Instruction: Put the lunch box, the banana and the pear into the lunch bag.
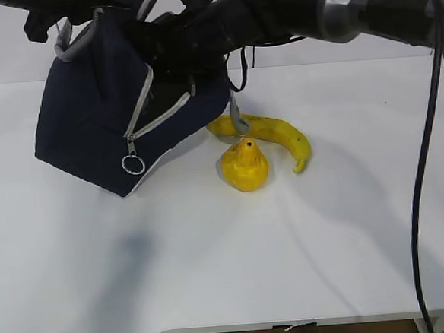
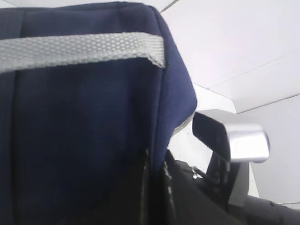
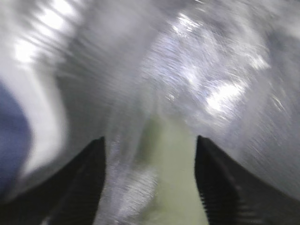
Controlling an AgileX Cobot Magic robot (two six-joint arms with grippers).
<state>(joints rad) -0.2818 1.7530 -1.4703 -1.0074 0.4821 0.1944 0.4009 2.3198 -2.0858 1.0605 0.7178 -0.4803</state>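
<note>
Right claw [image 3: 150, 187], half spread: gripped lunch box [image 3: 173, 187] inside lunch bag [image 1: 89, 122] at upper left; needed to lower it flat before releasing.

Black arm tubes [image 1: 272, 10], silver joint ring [image 1: 346, 5], black dangling cable [image 1: 426, 144].

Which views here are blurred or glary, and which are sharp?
Right wrist view: heavy motion blur, bright glare on the bag's silver lining, a pale green smear between the dark end effector fingers. Left wrist view: close but fairly sharp on the navy bag and its grey strap. Exterior view: sharp on pear and banana, soft shadows on the table.
</note>
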